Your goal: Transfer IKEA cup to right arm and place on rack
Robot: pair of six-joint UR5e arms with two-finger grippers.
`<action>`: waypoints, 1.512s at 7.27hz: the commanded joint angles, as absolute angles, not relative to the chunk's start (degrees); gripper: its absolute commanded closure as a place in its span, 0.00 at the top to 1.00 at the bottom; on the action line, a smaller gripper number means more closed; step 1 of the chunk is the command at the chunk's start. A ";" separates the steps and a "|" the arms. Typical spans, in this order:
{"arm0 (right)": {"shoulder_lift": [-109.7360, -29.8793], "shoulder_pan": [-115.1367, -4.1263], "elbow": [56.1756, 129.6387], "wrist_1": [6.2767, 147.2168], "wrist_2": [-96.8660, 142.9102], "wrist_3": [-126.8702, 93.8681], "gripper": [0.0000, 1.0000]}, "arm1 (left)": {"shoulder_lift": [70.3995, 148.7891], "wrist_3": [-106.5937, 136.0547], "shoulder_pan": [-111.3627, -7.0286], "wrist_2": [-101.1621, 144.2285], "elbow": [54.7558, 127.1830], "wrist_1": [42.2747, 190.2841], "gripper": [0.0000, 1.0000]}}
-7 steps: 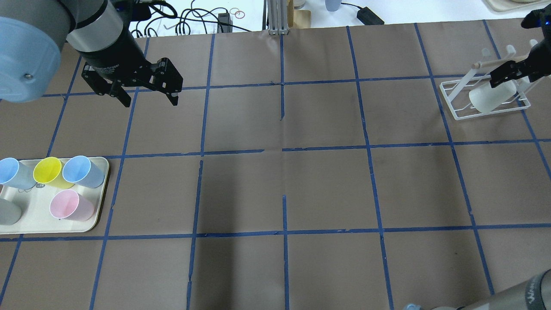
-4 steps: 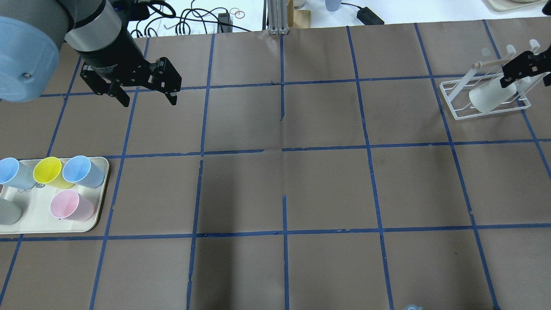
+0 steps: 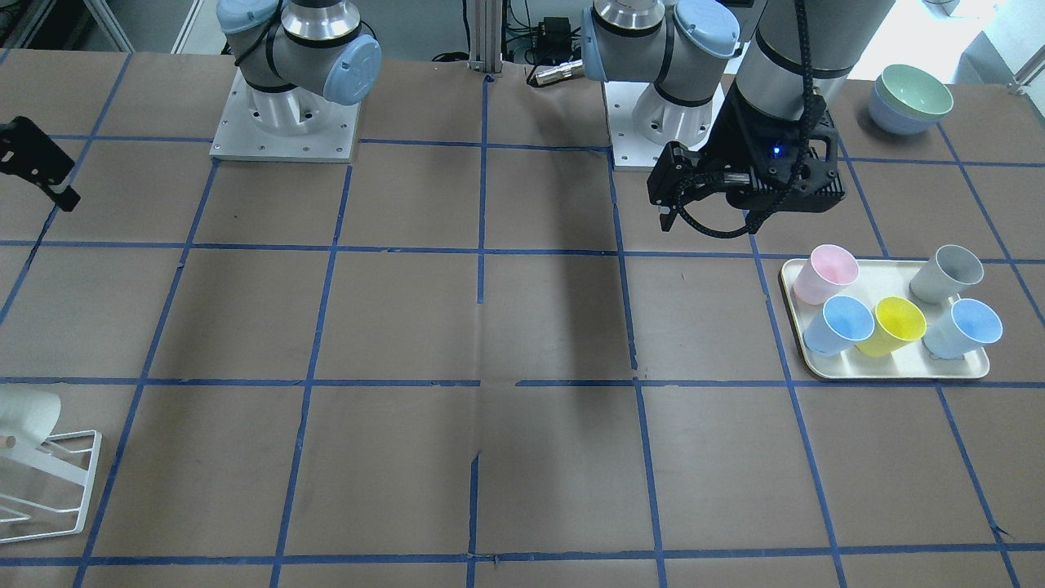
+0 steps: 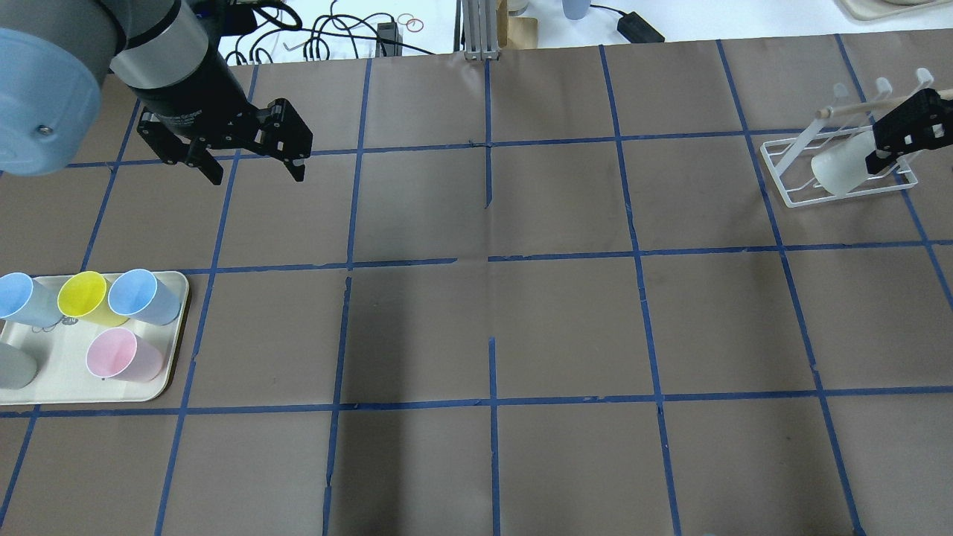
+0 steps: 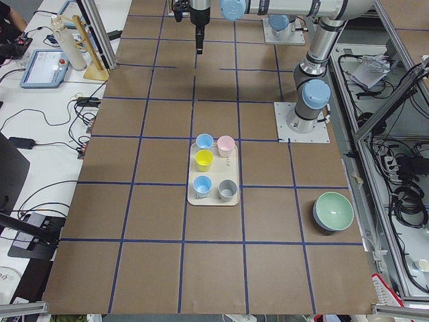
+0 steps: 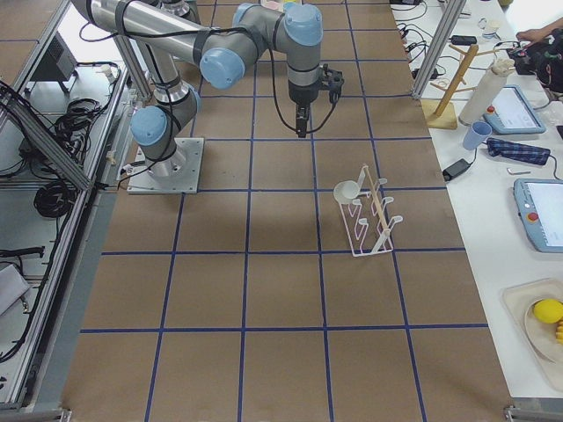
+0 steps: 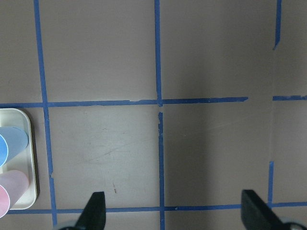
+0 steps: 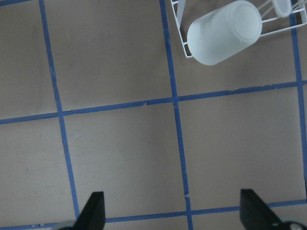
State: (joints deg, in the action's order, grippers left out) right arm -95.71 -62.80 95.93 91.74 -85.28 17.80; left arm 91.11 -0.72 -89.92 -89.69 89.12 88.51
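The pale cream IKEA cup (image 4: 845,170) lies tilted on the rods of the white wire rack (image 4: 791,196) at the far right of the table, mouth toward the rack; the right wrist view shows its bottom (image 8: 224,31). My right gripper (image 8: 172,215) is open and empty, raised above the table beside the rack (image 8: 178,24); it shows at the right edge of the overhead view (image 4: 902,134). My left gripper (image 4: 257,173) is open and empty, held high at the far left, apart from the cup.
A cream tray (image 4: 176,350) at the near left holds blue, yellow, pink and grey cups. Stacked bowls (image 3: 910,100) sit near the left arm's base. Cables (image 4: 335,33) lie beyond the table's far edge.
My right gripper has drawn back to the right, away from the cup, which stays on the rack. My left gripper has hardly moved.
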 commanded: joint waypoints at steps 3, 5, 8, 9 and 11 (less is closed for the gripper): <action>-98.61 -78.27 95.89 88.07 -92.73 -0.90 1.00 | 91.05 -0.88 -89.30 -89.65 88.86 88.16 1.00; -98.79 -85.22 96.06 88.15 -92.29 -6.21 1.00 | 90.88 -0.79 -89.47 -89.65 89.12 88.07 1.00; -98.26 -87.19 96.77 87.89 -88.10 -5.97 1.00 | 90.88 -0.88 -89.21 -89.56 89.12 88.07 1.00; -97.83 -87.27 96.77 87.80 -87.63 -6.32 1.00 | 90.88 -0.88 -89.30 -89.39 89.12 88.07 1.00; -97.38 -87.28 96.68 87.72 -88.59 -5.54 1.00 | 90.88 -0.88 -89.30 -89.38 89.12 88.07 1.00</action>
State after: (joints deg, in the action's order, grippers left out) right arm -97.60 -87.24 96.73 87.81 -88.32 -5.84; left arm 90.88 -0.88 -89.29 -89.41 89.12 88.07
